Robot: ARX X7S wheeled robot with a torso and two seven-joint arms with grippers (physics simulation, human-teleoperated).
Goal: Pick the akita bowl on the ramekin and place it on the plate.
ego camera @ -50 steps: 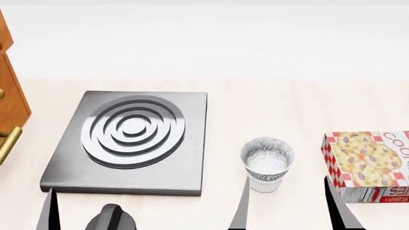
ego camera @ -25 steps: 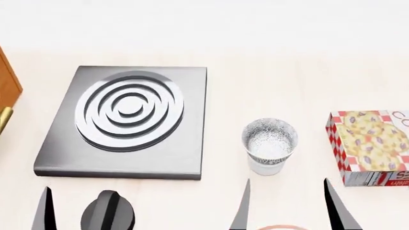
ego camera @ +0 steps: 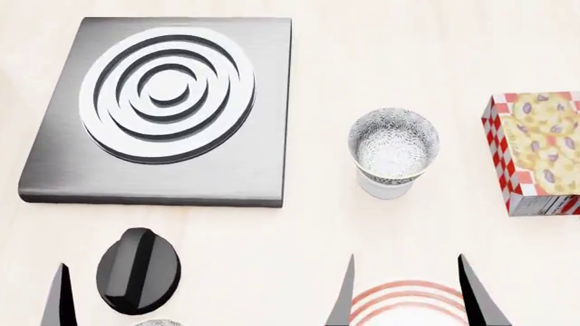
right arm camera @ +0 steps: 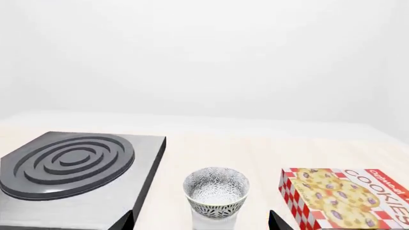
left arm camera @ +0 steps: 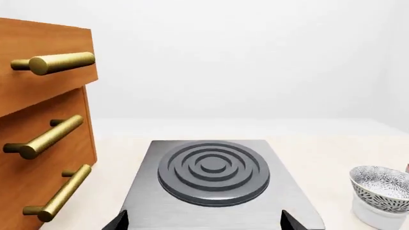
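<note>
A speckled akita bowl (ego camera: 393, 146) sits nested in the mouth of a plain white ramekin (ego camera: 385, 186) on a pale wood-toned surface (ego camera: 299, 231), seen from the robot's head camera, with only the lower wall of the ramekin showing beneath the bowl. The right gripper (ego camera: 405, 288) hangs at the near edge with its two dark fingers spread wide and nothing between them, well short of the bowl; behind those fingers the red-ringed rim of the plate (ego camera: 403, 303) curves into view at the bottom of the frame. The left gripper (left arm camera: 203, 220) shows two dark fingertips (left arm camera: 119, 221) set wide apart and empty in its wrist view, over the near edge of a grey burner slab (ego camera: 163, 109) with raised concentric rings. A black knob (ego camera: 138, 270) lies on the surface just in front of the slab. A red-checked cookie box (ego camera: 536, 153) lies to the right of the bowl, apart from it. A wooden drawer unit (left arm camera: 45, 129) with brass bar handles stands beside the slab in the left wrist view.
</note>
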